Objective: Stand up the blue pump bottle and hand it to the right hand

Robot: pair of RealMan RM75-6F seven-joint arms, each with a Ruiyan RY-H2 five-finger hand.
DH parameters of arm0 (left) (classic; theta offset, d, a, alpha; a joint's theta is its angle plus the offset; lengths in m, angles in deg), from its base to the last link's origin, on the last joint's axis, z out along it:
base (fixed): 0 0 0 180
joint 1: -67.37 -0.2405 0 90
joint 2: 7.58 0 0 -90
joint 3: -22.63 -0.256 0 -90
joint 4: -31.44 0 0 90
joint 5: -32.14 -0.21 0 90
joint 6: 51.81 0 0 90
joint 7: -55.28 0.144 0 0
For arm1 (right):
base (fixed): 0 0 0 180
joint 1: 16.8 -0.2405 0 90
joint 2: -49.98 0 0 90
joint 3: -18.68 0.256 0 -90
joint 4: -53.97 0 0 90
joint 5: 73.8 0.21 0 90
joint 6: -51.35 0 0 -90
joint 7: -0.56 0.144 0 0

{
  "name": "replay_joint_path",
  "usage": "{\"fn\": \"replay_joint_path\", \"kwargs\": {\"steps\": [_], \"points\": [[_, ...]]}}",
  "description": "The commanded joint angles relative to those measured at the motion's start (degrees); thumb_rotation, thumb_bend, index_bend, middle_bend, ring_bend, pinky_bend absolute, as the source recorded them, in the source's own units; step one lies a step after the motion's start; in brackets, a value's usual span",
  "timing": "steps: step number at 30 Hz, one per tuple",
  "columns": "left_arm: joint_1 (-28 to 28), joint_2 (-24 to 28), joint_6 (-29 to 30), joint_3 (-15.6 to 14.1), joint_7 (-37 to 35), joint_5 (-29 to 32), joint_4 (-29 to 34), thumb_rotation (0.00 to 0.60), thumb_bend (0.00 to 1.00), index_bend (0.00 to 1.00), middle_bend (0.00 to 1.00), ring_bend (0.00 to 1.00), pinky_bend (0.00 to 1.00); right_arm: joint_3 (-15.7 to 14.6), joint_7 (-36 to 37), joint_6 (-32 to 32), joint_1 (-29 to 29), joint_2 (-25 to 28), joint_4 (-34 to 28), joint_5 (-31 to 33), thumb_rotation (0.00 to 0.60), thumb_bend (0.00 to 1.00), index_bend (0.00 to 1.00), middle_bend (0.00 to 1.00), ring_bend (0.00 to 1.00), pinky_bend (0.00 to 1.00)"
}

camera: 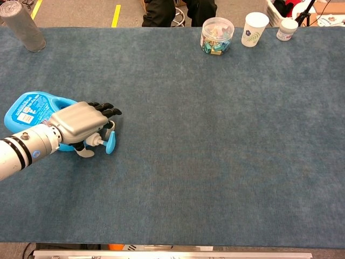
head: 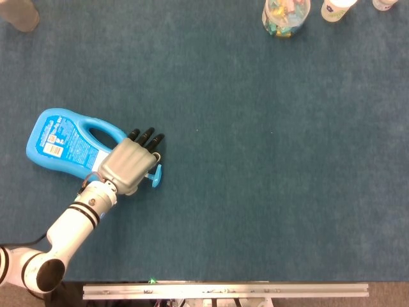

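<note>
One hand over the pump end of a bottle lying flat

Nearest edge: metal rail [head: 223,291] runs along the table front, seen in head view. Blue-grey cloth-covered table [camera: 215,162] fills both views.

L arm comes in from lower left, white w/ black bands. Left hand [head: 130,164] sits palm-down over the neck end of the blue pump bottle [head: 64,142]. Dark fingertips [head: 148,135] point away from the robot, close together, roughly straight, not wrapped round anything visible. Thumb side drops beside the pump stem in chest view; contact w/ neck or stem can't be confirmed, palm hides it. Grip: cannot tell whether it holds the bottle or only rests above it.

Bottle lies on its side, on table's left part, label face up, handle loop visible just left of the hand. Base points far-left, pump end points right. Blue pump head [camera: 110,143] pokes out from under the hand on its right side, white stem behind it.

R hand: not in either view.

Far edge, chest view: grey cylinder [camera: 21,24] at far-left corner, upright. Well to the right, clear tub [camera: 216,35] w/ mixed coloured bits inside; just beside it a white paper cup [camera: 253,29] w/ small print; then a small white jar [camera: 287,29]. All three well apart from the bottle. Floor beyond the table shows yellow tape marks [camera: 116,15].
</note>
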Motion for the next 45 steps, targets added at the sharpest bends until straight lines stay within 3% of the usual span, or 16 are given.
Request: {"fn": "replay_joint_path", "kwargs": {"steps": [1,24,45], "points": [[-0.3,-0.9,-0.6,0.6,-0.7,0.6,-1.7,0.600,0.20,0.44,0.09,0.00,0.15,0.0,0.0,-0.1,0.1,0.1,-0.1,0.0,0.600,0.19,0.25,0.30,0.21,0.27],[-2.5,-2.8,-1.8,2.8,-6.6,-1.3,-6.8,0.600,0.31,0.69,0.18,0.01,0.18,0.2,0.2,-0.7,0.5,0.8,-1.0,0.6,0.600,0.19,0.25,0.30,0.21,0.27],[-4.0,9.3,-1.6,7.4,-25.1,-14.1,1.3,0.600,0.37,0.77,0.37,0.23,0.29,1.1,-0.8,1.4,-1.7,0.5,-1.8,0.1,0.600,0.19,0.25,0.30,0.21,0.27]]}}
